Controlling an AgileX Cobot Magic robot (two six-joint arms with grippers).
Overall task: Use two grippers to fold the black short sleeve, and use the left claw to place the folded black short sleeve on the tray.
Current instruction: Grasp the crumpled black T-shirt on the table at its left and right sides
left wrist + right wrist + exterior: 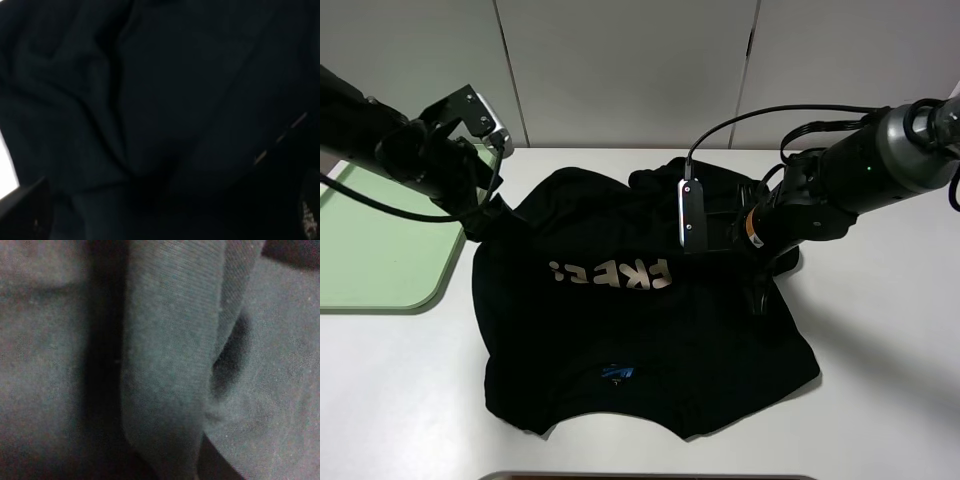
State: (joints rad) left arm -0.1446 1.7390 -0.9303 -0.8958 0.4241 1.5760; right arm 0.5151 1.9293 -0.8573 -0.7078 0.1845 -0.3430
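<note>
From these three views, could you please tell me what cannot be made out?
Left gripper: whether it touches the shirt; black on black in the high view, wrist view too dark.
Right gripper: jaws buried in cloth; wrist view blurred.
Tray: cut off by the high view's left edge.
Label: print too small.

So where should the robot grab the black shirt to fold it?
By its side edges, about level with the print, from above, one per side. The black shirt lies limp and spread, blue neck label nearest the camera, so lifting those edges should fold it over.
</note>
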